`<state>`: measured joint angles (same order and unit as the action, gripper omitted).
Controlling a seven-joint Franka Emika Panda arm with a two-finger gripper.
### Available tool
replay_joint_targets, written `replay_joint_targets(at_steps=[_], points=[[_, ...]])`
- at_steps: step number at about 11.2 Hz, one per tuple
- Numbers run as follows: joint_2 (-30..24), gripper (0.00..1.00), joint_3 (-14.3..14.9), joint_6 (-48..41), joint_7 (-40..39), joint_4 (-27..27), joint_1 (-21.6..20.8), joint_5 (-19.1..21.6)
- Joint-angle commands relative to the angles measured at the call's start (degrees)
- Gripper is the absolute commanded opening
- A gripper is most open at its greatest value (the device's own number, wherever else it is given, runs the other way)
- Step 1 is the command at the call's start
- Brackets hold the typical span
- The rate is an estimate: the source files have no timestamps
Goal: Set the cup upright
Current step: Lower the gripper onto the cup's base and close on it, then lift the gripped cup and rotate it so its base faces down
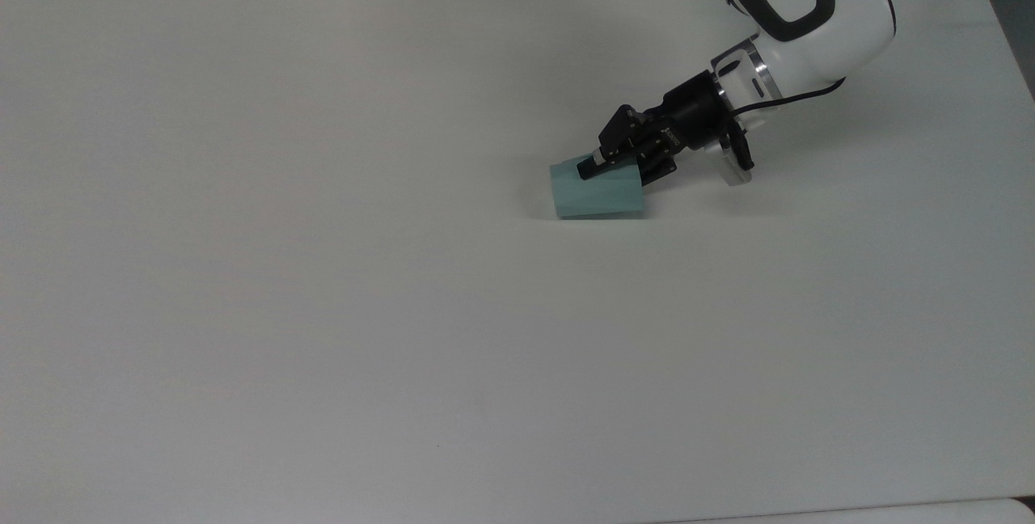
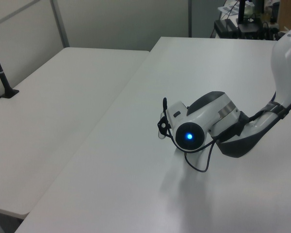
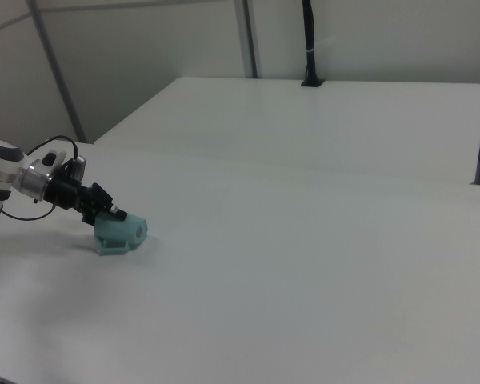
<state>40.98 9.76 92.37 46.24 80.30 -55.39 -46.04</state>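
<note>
The cup (image 1: 597, 191) is a pale teal-green faceted mug lying on its side on the white table (image 1: 323, 265), a little right of centre in the top view. Its narrower end points to the top view's left and sits slightly raised. My gripper (image 1: 587, 171) reaches down from the upper right, and its black fingers are shut on the cup's upper side. In the right view the cup (image 3: 120, 234) lies at the left, tilted, with the gripper (image 3: 114, 214) on top of it. The arm's white wrist (image 2: 194, 128) hides the cup in the left view.
A second white table (image 3: 320, 120) adjoins the far side in the right view, with a black post (image 3: 308, 44) on it. In the left view that table (image 2: 53, 107) lies at the left with a black post (image 2: 0, 68). Dark equipment (image 2: 240, 22) stands beyond the table's far end.
</note>
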Motion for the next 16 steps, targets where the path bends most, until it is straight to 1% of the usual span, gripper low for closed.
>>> replay_joint_targets(at_steps=[1, 4, 6, 8, 10, 11, 12, 13, 15, 16], points=[[-0.02, 0.00, -0.88, 1.76, 0.78, 1.44, 0.37, 1.48], [-2.65, 0.00, -0.97, 1.68, 1.22, 1.26, 0.99, 2.45], [-4.15, 0.00, -2.02, 1.68, 0.96, 1.35, 2.04, 4.37], [-4.50, 0.00, -2.11, 1.76, 1.22, 1.35, 2.31, 6.30], [-5.81, 0.00, -2.11, 1.85, 1.13, 0.92, 4.32, 8.24], [-8.17, 0.00, -2.20, 2.81, 0.87, 1.26, 5.90, 10.08], [-11.76, 0.00, -2.55, 5.95, 0.61, 2.05, 7.74, 12.36], [-15.71, 0.00, -2.55, 7.90, -0.26, 4.40, 9.93, 15.60], [-21.18, 0.00, -2.47, 9.50, -4.74, 5.31, 14.67, 23.94], [-24.16, 0.00, -2.55, 9.59, -6.41, 6.61, 17.92, 26.77]])
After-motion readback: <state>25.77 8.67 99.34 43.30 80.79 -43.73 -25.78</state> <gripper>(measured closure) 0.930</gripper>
